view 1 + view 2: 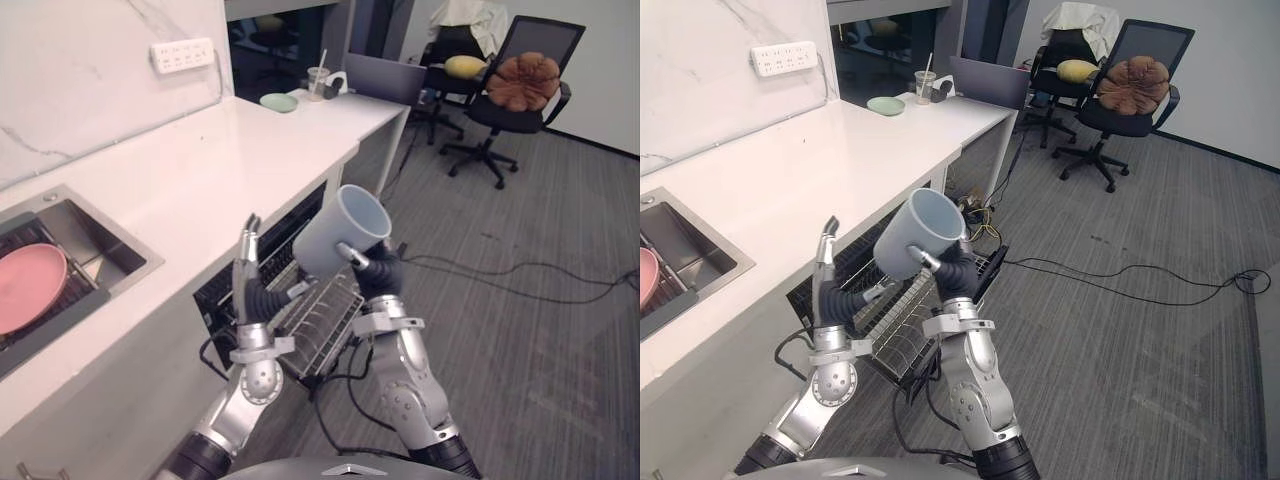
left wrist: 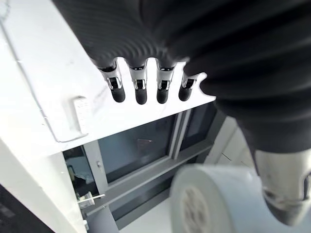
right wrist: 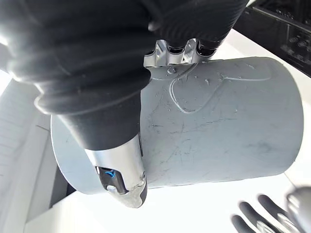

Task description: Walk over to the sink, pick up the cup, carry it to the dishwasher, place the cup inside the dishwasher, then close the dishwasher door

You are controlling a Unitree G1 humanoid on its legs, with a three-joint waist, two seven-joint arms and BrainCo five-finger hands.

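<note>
Quick status from my end. The cup (image 1: 345, 228) is in the right hand (image 1: 378, 272), up in the air over the pulled-out rack (image 1: 325, 315) of the dishwasher (image 1: 222, 295), touching nothing else. In the right wrist view the thumb lies along one side of the cup and the fingers curl round the other, so it's a proper wrap on the body and not a hook through the handle. I reckon that's why it sits tilted, with the mouth facing up and away from the counter (image 1: 200, 160).

The left hand (image 1: 248, 275) is just beside the cup, near the counter's front edge, fingers straight and pointing up, holding nothing. My guess is it's parked there to stay clear of the rack while being on hand for the door later.

Carry part looks done to me. What's left is getting the cup down into the rack, and I'd want to turn it mouth-down first so it sits between the wires instead of rolling. The sink (image 1: 100, 232), with a pink plate (image 1: 25, 285) in it, is well off to the left.
</note>
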